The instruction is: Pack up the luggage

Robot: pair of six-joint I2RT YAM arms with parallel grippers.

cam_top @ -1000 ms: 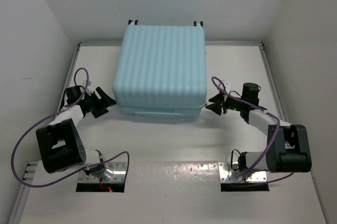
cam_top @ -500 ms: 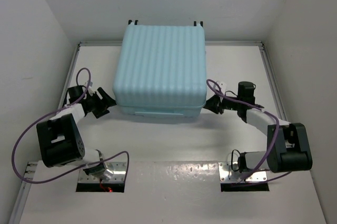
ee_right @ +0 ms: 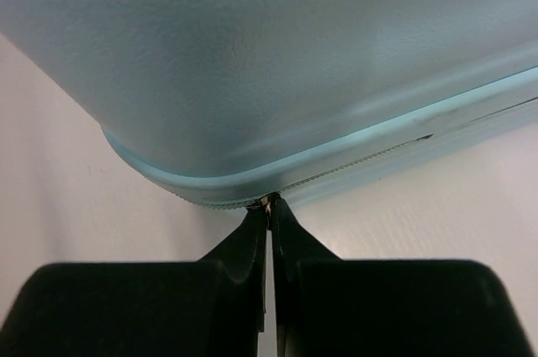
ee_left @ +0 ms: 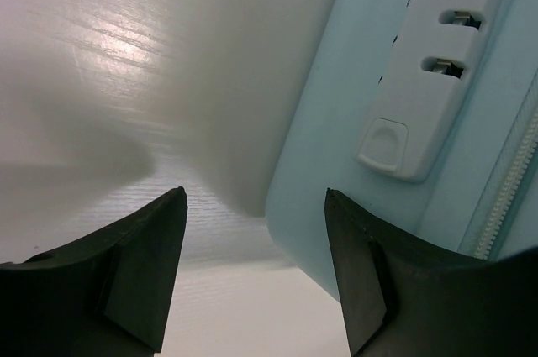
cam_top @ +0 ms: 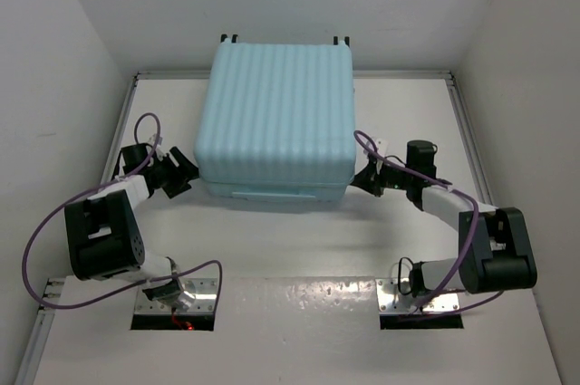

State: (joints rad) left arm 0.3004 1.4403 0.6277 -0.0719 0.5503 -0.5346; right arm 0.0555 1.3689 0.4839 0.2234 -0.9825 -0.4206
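Note:
The luggage (cam_top: 276,113) lies shut and flat at the back of the table, ribbed aqua shell up, black wheels at its far edge. My left gripper (cam_top: 181,172) stands open at its front left corner. In the left wrist view the gripper (ee_left: 255,191) has its right finger beside the shell (ee_left: 336,122), below a pale lock panel (ee_left: 429,71). My right gripper (cam_top: 365,177) is at the front right corner. In the right wrist view it (ee_right: 269,200) is shut, pinching a small metal zipper pull at the zip line (ee_right: 361,160) under the shell (ee_right: 252,55).
White walls close in the table (cam_top: 272,240) on the left, right and back. A raised rail (cam_top: 471,131) runs along the table's right side. Purple cables loop from both arms. The arm bases sit on metal plates (cam_top: 421,299) at the near edge.
My right gripper has moved left to the luggage's front right corner and closed there. My left gripper has edged closer to the front left corner and narrowed slightly.

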